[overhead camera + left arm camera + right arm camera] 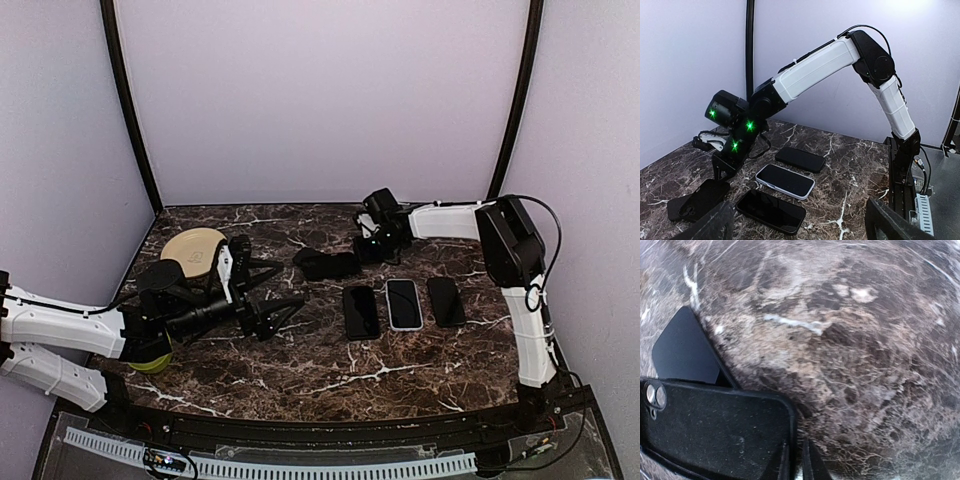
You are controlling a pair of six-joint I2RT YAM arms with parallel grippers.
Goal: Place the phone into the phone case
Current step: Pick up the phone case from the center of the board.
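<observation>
Marble table (300,370) bears four phones (404,304) and one phone case (328,265).

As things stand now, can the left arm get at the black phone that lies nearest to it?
Probably yes. The open left gripper faces that black phone across the bare marble table, with nothing between them. The right gripper seems to pinch the phone case farther back, off that path.

Table (300,370), 3 phones side by side, ctr-right: left phone (360,312), mid phone (404,304), right phone (446,300). Just behind row's left end: phone case (328,264). Far left, well apart: round disc (195,250).
</observation>
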